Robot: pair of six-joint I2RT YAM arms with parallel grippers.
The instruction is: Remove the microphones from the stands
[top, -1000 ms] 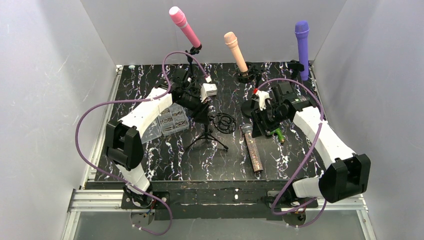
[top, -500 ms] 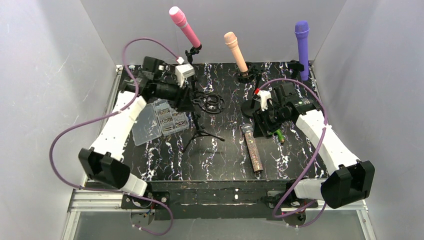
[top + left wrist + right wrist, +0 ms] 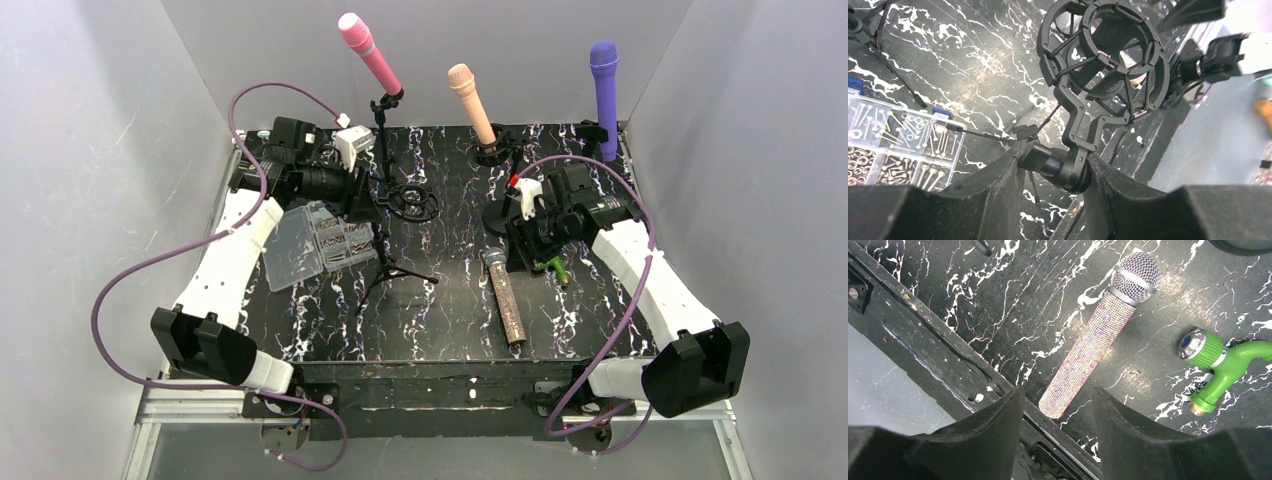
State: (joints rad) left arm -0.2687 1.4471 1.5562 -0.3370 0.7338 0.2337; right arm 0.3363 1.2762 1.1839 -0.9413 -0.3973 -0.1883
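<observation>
Glittery microphone (image 3: 1096, 335) is lying flat on tabletop (image 3: 998, 300), just below right hand (image 3: 1057, 395), which is hovering half-open w/ nothing in it. Left hand (image 3: 1055, 156) is clamping stand (image 3: 1071, 107) at swivel joint. It's prob rigid, light, grippy; mid-barrel is looking best.

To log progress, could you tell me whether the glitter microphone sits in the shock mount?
No, the glitter microphone lies flat on the table.

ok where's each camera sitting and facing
top external: overhead behind the bases, facing down at the table; left arm and right arm show.
left wrist: on its arm, facing the stand clamped in the left tool.
right wrist: on its arm, facing the glitter microphone past the open right tool.
shared: that microphone, in top and right wrist.
</observation>
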